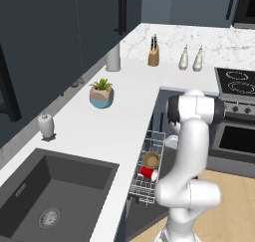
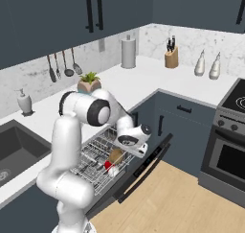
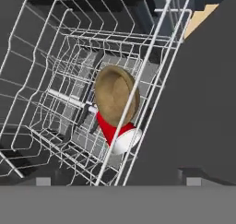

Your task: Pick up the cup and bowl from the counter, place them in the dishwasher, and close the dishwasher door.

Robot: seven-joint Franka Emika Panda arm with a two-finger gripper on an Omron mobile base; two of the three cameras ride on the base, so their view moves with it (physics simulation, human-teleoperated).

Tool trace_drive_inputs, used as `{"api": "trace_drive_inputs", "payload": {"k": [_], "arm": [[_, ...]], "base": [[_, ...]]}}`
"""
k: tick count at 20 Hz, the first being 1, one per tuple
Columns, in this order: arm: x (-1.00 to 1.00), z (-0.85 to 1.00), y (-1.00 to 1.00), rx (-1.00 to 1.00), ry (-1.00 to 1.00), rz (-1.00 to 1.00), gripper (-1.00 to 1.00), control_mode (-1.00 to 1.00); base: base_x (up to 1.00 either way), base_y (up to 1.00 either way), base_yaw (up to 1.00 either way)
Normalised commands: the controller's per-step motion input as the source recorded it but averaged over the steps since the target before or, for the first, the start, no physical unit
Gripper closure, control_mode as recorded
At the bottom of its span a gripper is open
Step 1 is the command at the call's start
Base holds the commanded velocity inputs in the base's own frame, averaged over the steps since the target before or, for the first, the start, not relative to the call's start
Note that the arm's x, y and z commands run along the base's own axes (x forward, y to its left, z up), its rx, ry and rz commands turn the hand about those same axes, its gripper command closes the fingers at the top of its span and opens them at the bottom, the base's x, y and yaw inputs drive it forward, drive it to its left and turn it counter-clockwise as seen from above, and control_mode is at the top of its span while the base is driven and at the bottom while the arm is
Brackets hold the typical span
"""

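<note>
Now the bowl [image 3: 115, 95] is sitting mid-frame in the wire rack [image 3: 55, 75] of the dishwasher [image 2: 98, 164], touching the tipped cup [image 3: 116, 132] just below it; whether the gripper [image 2: 136, 149] is released, I cannot tell.

1 bowl [image 3: 115, 95], 1 cup [image 3: 117, 134], 1 rack [image 3: 55, 57], 1 plant pot [image 1: 101, 96], 2 white bottles [image 1: 184, 58] [image 1: 198, 59], 1 knife block [image 1: 154, 56], 1 sink [image 1: 45, 196]

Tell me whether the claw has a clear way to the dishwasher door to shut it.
Probably yes. The claw hangs open above the rack, holding nothing; the door lies open just beside it with nothing on it. The bowl and cup sit inside the rack.
</note>
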Motion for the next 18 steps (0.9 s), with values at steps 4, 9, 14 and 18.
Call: {"api": "trace_drive_inputs", "payload": {"k": [4, 9, 14, 18], "arm": [[-0.85, 0.97, -0.3, 0.09, -0.1, -0.06, -1.0, -1.0], [-0.61, 0.68, -0.67, 0.14, 0.0, -0.05, -1.0, -1.0], [-0.32, 0.45, -0.61, 0.13, 0.04, -0.02, -1.0, -1.0], [-0.19, -0.4, -0.53, 0.23, -0.01, -0.01, -1.0, -1.0]], "base": [[0.0, 0.0, 0.0], [0.0, 0.0, 0.0], [0.0, 0.0, 0.0], [0.0, 0.0, 0.0]]}}
